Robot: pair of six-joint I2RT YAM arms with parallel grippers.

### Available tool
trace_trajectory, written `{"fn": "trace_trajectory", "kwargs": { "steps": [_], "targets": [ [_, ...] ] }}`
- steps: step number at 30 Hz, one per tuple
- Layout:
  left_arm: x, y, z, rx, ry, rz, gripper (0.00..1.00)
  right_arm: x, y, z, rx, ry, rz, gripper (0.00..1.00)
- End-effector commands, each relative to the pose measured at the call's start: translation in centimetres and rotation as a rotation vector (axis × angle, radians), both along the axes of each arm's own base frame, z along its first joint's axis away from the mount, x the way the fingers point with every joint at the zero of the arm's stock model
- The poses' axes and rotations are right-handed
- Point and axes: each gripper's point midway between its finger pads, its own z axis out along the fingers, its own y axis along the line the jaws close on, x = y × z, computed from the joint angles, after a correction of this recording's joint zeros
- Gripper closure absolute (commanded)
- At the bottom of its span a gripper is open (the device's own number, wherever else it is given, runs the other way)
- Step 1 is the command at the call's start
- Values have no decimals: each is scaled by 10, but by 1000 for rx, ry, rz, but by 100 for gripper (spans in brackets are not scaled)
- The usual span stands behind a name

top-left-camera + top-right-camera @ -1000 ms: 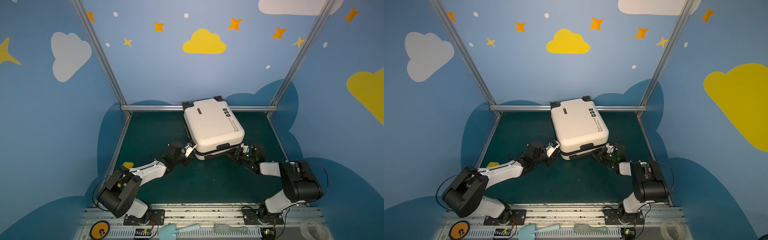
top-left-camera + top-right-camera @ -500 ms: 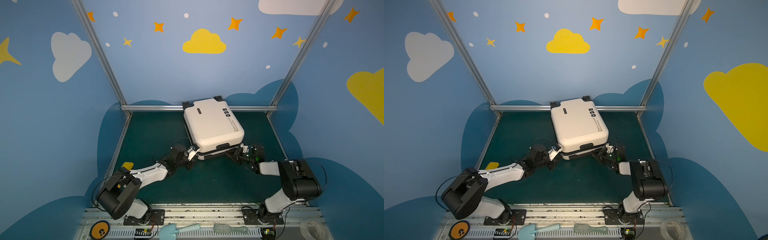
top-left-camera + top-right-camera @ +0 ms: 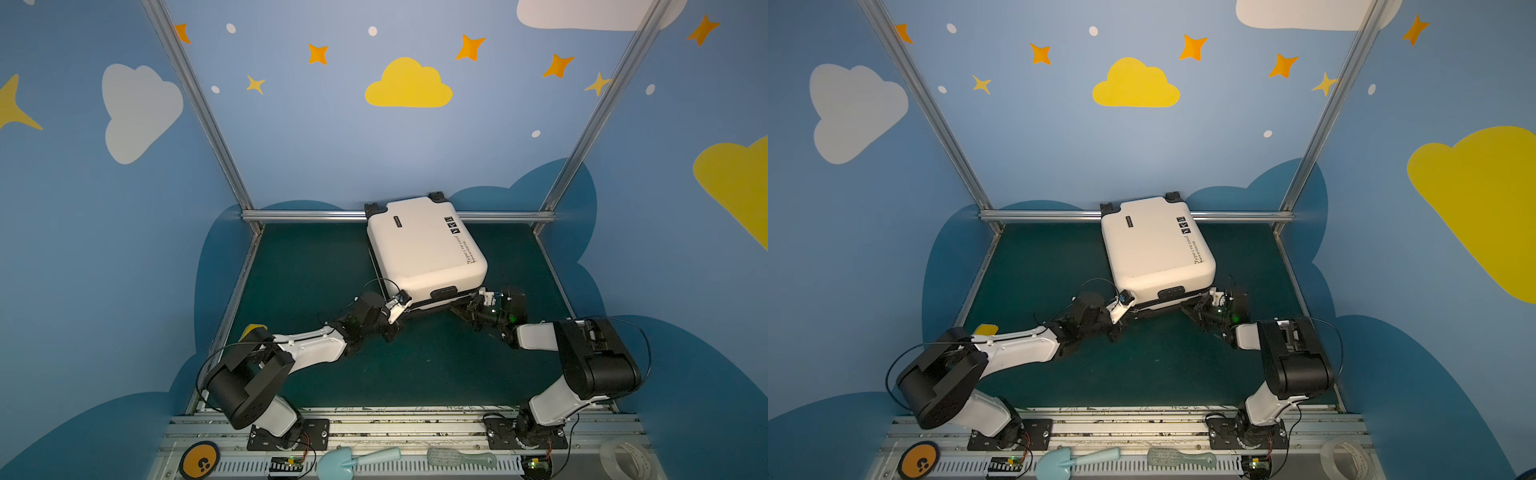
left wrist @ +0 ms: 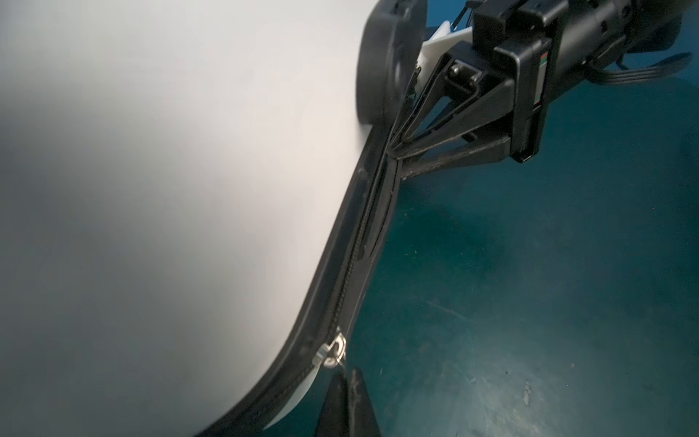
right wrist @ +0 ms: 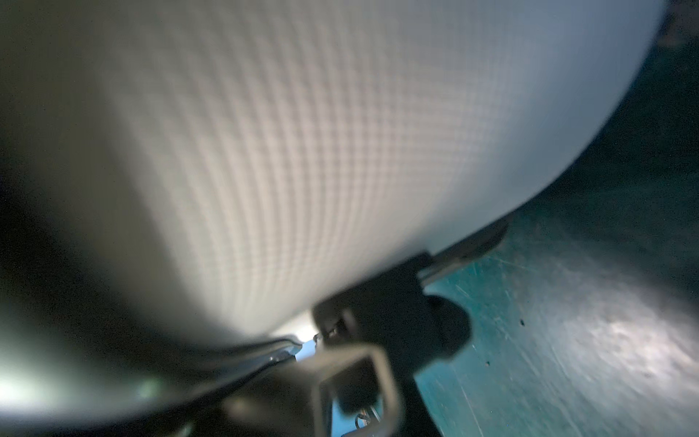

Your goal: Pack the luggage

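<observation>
The luggage [image 3: 424, 249] [image 3: 1154, 249], a white hard-shell suitcase, lies closed and flat on the green mat near the back rail. My left gripper [image 3: 407, 308] [image 3: 1133, 309] is at its near left corner. In the left wrist view its fingers [image 4: 346, 401] are shut on the thin pull hanging from the silver zipper slider [image 4: 333, 350]. My right gripper [image 3: 464, 305] [image 3: 1188, 307] is at the near right corner. There its fingers [image 4: 416, 125] pinch the black zipper seam [image 4: 363, 234]. The right wrist view shows mostly blurred white shell [image 5: 302, 151] and mat.
The back rail [image 3: 311, 215] runs behind the luggage. On the front rail lie an orange disc [image 3: 199, 461], a blue scoop [image 3: 353, 459], a pale brush [image 3: 461, 459] and a tape roll [image 3: 623, 457]. A yellow tag [image 3: 253, 330] shows by the left arm.
My left gripper has slid a little to the right along the luggage's near edge, and its arm has stretched out lower. The right arm and the luggage have stayed put.
</observation>
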Motion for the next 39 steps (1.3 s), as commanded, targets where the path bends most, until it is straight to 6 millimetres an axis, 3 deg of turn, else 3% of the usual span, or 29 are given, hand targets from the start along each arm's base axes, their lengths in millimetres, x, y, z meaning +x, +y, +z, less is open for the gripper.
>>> {"fn": "trace_trajectory", "kwargs": {
  "steps": [1, 12, 16, 19, 22, 24, 31, 35, 39],
  "targets": [
    [-36, -44, 6, -67, 36, -193, 97, -3, 40, -8, -74, -104, 123, 100],
    [-25, -73, 7, -111, 23, -197, 97, -28, 86, -13, -88, -107, 238, 100],
    [-21, -70, 8, -104, 2, -173, 97, -35, 101, -12, -81, -112, 283, 100],
    [-21, -61, 6, -75, -14, -152, 97, -35, 98, -9, -77, -102, 299, 98],
    [-21, -48, 3, -41, -28, -112, 97, -34, 85, -2, -97, -103, 296, 67],
    [-22, -40, 2, -28, -39, -92, 97, -34, 74, 7, -117, -117, 293, 58],
    [-25, -26, 3, -4, -60, -68, 97, -35, 26, 53, -204, -184, 252, 56],
    [-25, -24, 4, 2, -66, -70, 97, -22, -7, 101, -250, -275, 176, 59],
    [-26, -25, 3, 5, -59, -80, 97, -4, -38, 131, -279, -339, 89, 59]
  ]
}}
